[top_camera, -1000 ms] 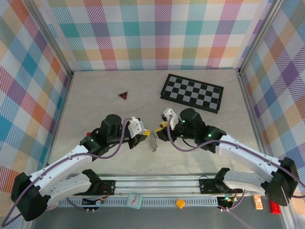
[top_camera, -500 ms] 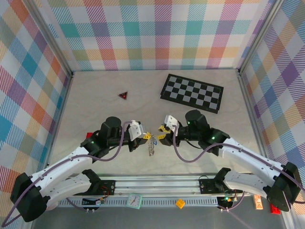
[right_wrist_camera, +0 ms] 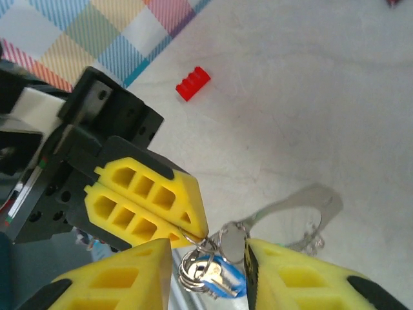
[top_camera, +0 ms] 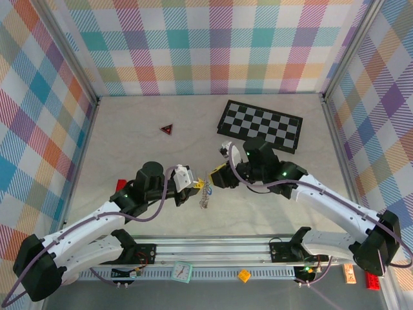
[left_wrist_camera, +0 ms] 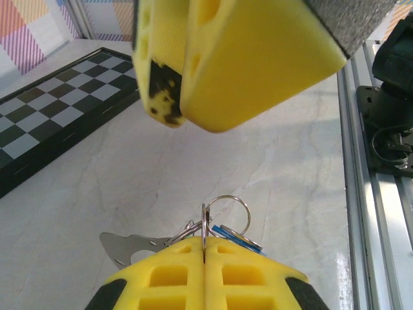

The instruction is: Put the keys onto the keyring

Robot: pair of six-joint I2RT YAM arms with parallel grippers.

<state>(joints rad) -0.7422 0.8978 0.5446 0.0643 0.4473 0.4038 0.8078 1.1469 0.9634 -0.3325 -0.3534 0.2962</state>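
Note:
My left gripper (left_wrist_camera: 204, 244) is shut on a silvery ring of the keyring (left_wrist_camera: 204, 226), holding it well above the table. A key with a blue head (left_wrist_camera: 242, 237) hangs among the rings, beside a flat metal tag (left_wrist_camera: 122, 247). In the right wrist view my right gripper (right_wrist_camera: 208, 244) stands open with one finger on either side of the ring bunch (right_wrist_camera: 230, 242) and the blue key (right_wrist_camera: 222, 284). Its right finger is close against a ring. From above, the two grippers meet tip to tip over the keyring (top_camera: 205, 196).
A black-and-white checkerboard (top_camera: 260, 126) lies at the back right. Behind the left arm, to the back left, sits a small red triangle (top_camera: 168, 129). A red brick (right_wrist_camera: 193, 84) rests on the table left of the left arm. Plaid walls close three sides.
My right gripper has swung closer to the left gripper's tips and its jaws have narrowed round the rings. The left gripper keeps its hold, almost still.

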